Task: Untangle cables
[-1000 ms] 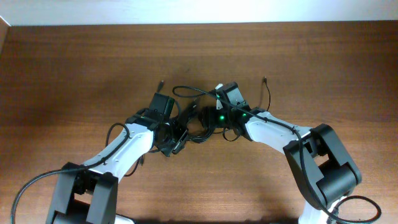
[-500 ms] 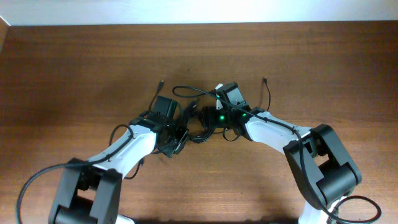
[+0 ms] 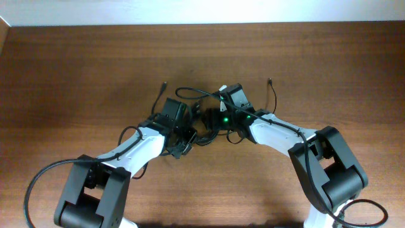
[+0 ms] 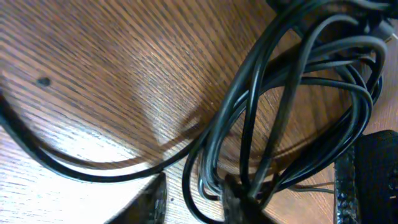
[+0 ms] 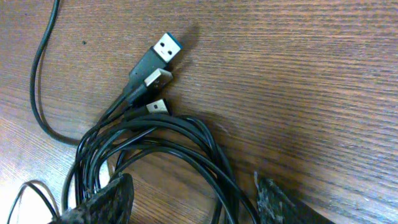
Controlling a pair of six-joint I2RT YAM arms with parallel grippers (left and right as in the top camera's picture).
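The cables [image 3: 204, 135] are thin black cords tangled in a heap at the table's middle, with loose ends running off toward the back [image 3: 270, 88]. My left gripper [image 3: 185, 134] is at the heap's left side. In the left wrist view its fingers [image 4: 239, 205] stand narrowly apart around a few strands [image 4: 205, 180], with bare wood showing beside them. My right gripper [image 3: 212, 120] is at the heap's right side, open wide over several strands [image 5: 214, 155]. Three USB plugs [image 5: 166, 48] lie just beyond it.
The wooden table [image 3: 76, 69] ends at a white strip along the back [image 3: 202, 11]. Thick black wires loop from the arm bases at the near left [image 3: 37, 185] and near right [image 3: 370, 214]. A single cord [image 4: 74, 168] curves over the wood left of the heap.
My left arm has shifted a little to the right, toward the heap, and its jaws have narrowed slightly. The right arm and the cables have stayed put.
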